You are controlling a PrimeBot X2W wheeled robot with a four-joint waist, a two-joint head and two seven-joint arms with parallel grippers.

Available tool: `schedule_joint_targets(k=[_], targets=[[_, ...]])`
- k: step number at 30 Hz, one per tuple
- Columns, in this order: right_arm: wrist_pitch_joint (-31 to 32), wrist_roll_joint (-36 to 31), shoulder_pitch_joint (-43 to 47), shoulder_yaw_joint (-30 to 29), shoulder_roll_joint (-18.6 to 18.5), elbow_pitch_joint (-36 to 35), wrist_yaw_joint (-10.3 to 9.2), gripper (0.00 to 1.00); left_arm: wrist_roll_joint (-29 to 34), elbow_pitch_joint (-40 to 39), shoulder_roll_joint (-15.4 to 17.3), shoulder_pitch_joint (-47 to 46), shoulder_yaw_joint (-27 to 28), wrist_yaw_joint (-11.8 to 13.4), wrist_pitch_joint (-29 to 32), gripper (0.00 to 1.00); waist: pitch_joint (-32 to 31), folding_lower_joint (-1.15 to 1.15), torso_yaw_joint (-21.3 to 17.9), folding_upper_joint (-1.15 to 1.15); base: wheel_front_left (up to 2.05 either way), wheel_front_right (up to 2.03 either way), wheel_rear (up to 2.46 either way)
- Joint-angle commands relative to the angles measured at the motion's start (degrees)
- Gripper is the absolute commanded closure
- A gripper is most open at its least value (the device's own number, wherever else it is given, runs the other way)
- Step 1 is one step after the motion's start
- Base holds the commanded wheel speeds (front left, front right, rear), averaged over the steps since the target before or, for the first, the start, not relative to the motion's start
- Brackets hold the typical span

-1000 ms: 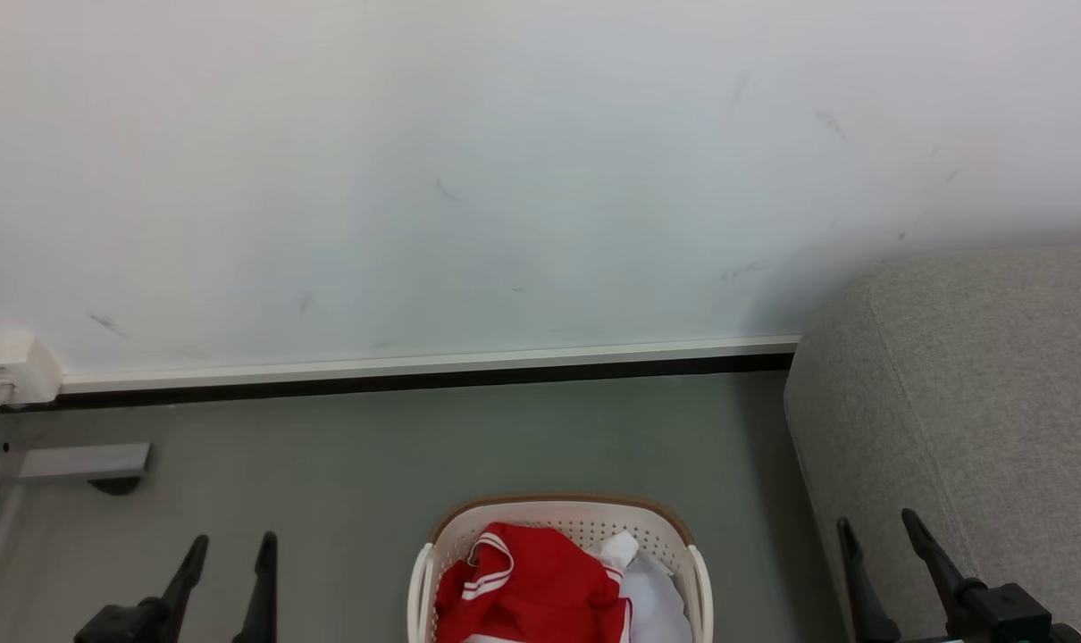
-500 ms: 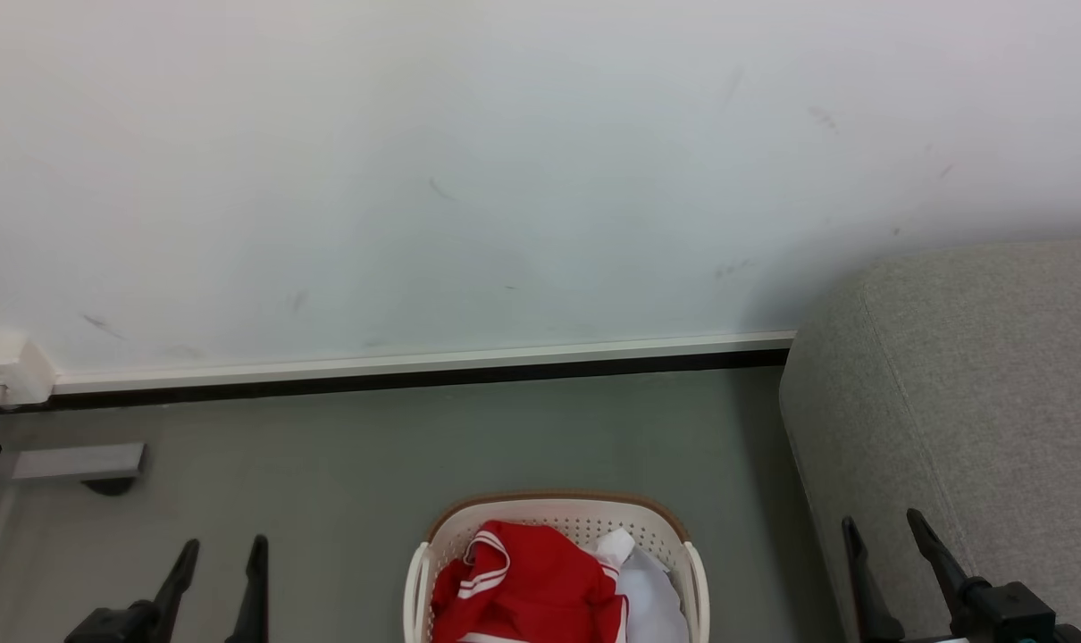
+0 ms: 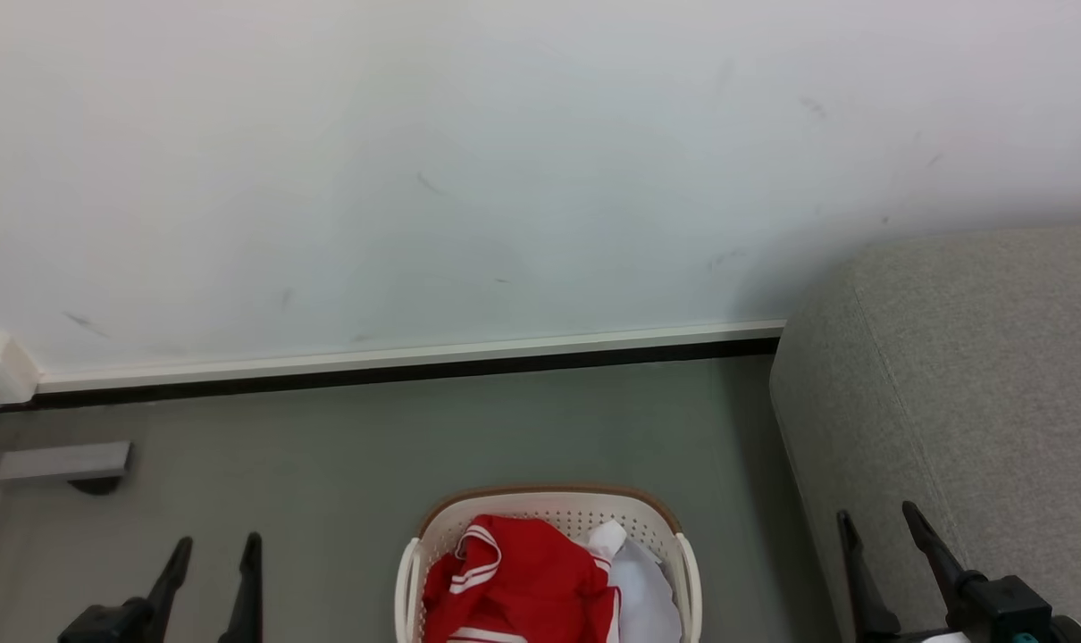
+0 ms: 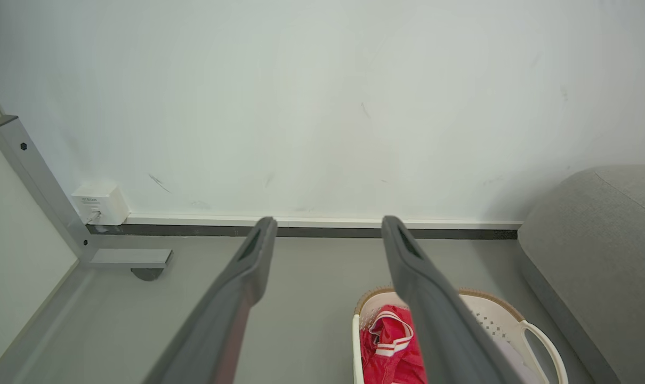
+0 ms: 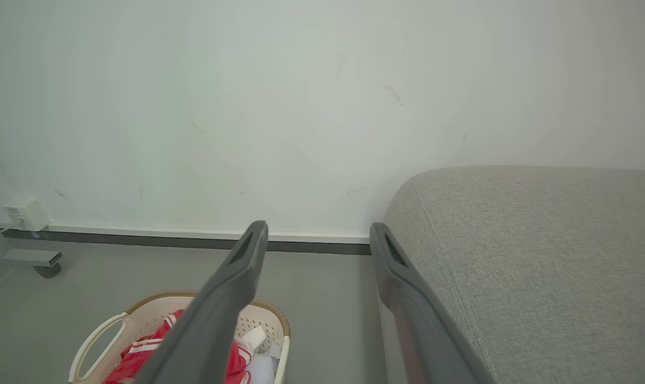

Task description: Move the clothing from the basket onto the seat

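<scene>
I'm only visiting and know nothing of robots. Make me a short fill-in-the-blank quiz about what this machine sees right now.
1. The clothing in the basket is mostly ____ with white stripes.
2. The grey seat stands on the robot's ____ side of the basket.
3. The left fingers and right fingers stand ____, holding nothing.
Missing words: red; right; open.

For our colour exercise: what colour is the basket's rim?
Brown rim on a cream basket; clearest in the head view.
</scene>
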Motion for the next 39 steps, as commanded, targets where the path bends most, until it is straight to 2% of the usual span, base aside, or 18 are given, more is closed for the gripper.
schedule_joint_targets(k=[1, 7, 17, 25, 31, 39], targets=[[-0.16, -0.06, -0.83, 0.19, -0.04, -0.34, -0.12, 0.0, -0.24, -0.34, 0.48, -0.72, -0.14, 0.03, -0.06, 0.0, 0.6, 0.0, -0.53, 0.0, 0.0, 0.0, 0.0], [-0.17, 0.33, -2.46, 1.14, -0.06, -2.57, -0.12, 0.0, -0.73, -1.21, 1.77, -3.05, -1.67, 0.03, -0.06, 0.0, 4.13, 0.0, -2.89, 0.0, 0.0, 0.0, 0.0], [-0.16, 1.13, -5.79, 2.89, -0.04, -7.76, -0.12, 0.0, -2.58, 0.27, 5.1, -10.0, -8.15, 0.03, -0.05, 0.0, 12.34, 0.0, -7.37, 0.0, 0.0, 0.0, 0.0], [-0.16, 2.34, -9.97, 3.7, -0.04, -12.75, -0.12, 0.0, -2.6, 6.61, 9.69, -18.91, -19.02, 0.03, -0.05, 0.0, 22.15, 0.0, -9.14, 0.0, 0.0, 0.0, 0.0], [-0.16, 2.82, -13.46, 4.89, -0.04, -16.89, -0.12, 0.0, -0.99, 13.5, 11.31, -27.0, -28.6, 0.03, 1.39, 0.0, 29.13, 0.0, -10.2, 0.0, 0.0, 0.0, 0.0], [-0.16, 3.66, -17.36, 7.46, 0.0, -23.38, -0.12, 0.0, 0.59, 20.2, 12.7, -36.79, -38.01, 0.03, 2.87, 0.0, 38.36, 0.0, -12.19, 0.0, 0.0, 0.0, 0.0]])
